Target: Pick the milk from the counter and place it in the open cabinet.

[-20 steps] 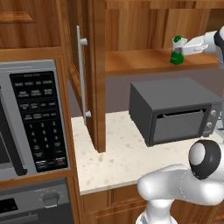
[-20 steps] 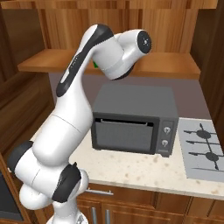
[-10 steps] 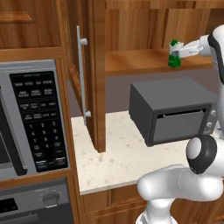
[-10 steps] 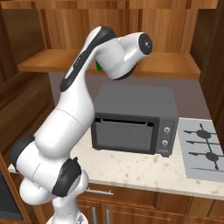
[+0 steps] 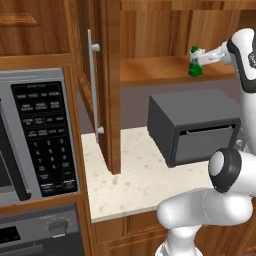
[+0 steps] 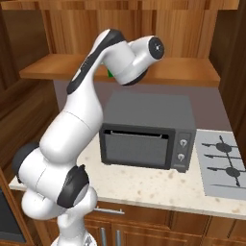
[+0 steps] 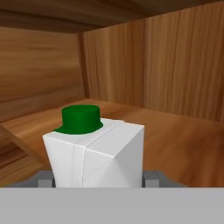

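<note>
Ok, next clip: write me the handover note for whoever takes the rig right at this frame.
Gripper: shut on the milk, reaching in over the cabinet shelf.
Milk: held inside the open cabinet; the hand view shows its green cap with wood walls around. Whether its base touches the shelf I cannot tell.
Cabinet door stands open; the toaster oven sits on the counter below.
Done: milk picked up and carried to the cabinet.
Left: set it down, open the gripper, back out.
</note>
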{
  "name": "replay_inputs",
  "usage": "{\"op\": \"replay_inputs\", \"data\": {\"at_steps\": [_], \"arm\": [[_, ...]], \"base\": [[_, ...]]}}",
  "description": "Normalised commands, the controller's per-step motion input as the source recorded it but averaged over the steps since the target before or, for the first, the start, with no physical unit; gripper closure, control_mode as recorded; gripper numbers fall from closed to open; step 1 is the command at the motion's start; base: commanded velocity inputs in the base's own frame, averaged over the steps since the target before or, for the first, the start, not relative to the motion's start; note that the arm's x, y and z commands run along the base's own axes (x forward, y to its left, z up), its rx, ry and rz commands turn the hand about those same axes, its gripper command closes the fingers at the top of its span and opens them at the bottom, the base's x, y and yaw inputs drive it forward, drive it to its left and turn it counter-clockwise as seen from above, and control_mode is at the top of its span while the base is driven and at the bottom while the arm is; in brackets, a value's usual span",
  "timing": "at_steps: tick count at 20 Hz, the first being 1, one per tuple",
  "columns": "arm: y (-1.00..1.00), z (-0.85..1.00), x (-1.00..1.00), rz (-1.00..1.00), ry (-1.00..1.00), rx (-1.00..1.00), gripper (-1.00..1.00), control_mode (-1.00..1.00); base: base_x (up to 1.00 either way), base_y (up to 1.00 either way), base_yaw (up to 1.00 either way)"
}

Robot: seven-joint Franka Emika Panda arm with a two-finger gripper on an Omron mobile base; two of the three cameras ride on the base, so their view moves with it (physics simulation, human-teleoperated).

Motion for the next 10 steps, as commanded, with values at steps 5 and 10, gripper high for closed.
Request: {"op": "replay_inputs", "data": {"at_steps": [5, 10], "arm": [[0.0, 0.0, 0.23, -0.06, 0.07, 0.0, 1.0, -1.0], [0.0, -0.04, 0.22, -0.06, 0.06, 0.0, 1.0, -1.0]], "base": [[0.0, 0.0, 0.0], [0.0, 0.0, 0.0]]}}
